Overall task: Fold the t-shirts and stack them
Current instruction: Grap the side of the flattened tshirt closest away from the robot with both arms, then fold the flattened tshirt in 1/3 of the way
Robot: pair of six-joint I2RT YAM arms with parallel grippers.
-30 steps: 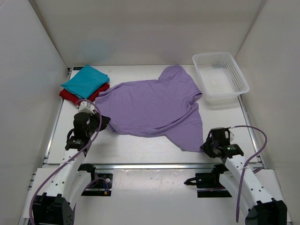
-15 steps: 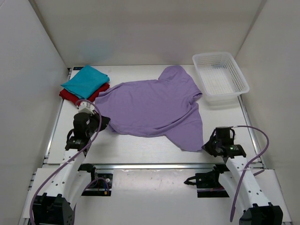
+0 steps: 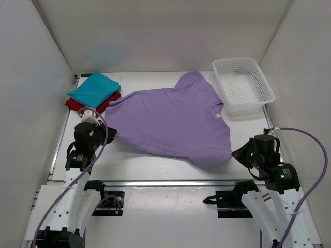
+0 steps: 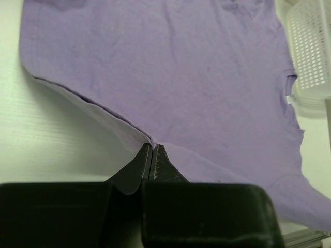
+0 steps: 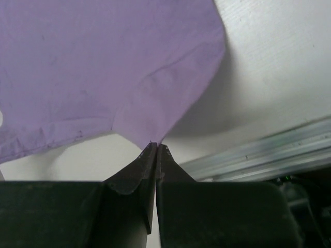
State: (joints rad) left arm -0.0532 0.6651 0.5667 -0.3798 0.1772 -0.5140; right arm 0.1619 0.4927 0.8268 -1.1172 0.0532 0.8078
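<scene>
The lavender t-shirt (image 3: 170, 121) lies spread across the middle of the table, stretched between both arms. My left gripper (image 3: 106, 135) is shut on its near left edge, seen in the left wrist view (image 4: 153, 145) with the cloth (image 4: 170, 77) running away from it. My right gripper (image 3: 235, 154) is shut on its near right corner, lifted well up; in the right wrist view (image 5: 156, 146) the cloth (image 5: 103, 67) hangs from the tips. The folded teal-blue t-shirt (image 3: 94, 89) rests on the folded dark red t-shirt (image 3: 77, 105) at the back left.
A white mesh basket (image 3: 242, 85) stands at the back right, also at the upper right of the left wrist view (image 4: 310, 51). White walls enclose the table. A metal rail (image 3: 165, 182) runs along the near edge.
The right gripper has moved up with the shirt's corner, the left one has barely moved, and the shirt is now drawn flatter and wider.
</scene>
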